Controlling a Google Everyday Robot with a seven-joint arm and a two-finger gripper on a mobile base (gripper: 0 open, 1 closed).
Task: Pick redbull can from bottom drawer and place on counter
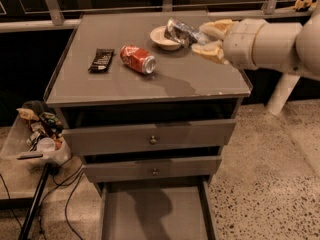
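Observation:
The redbull can [180, 31], slim and silvery, is held tilted on its side in the air over the back right of the counter [150, 81]. My gripper [204, 39] comes in from the right and is shut on it, one yellowish finger [216, 28] above and one below. The can overlaps the right edge of a white bowl [161, 37] in the picture. The bottom drawer [155, 214] stands pulled open at the lower edge, and its grey floor shows nothing on it.
A red soda can [137, 59] lies on its side mid-counter, with a dark snack bar [101, 59] to its left. Two upper knobbed drawers [152, 139] are slightly ajar. A bin of clutter [37, 134] and cables sit on the floor at left.

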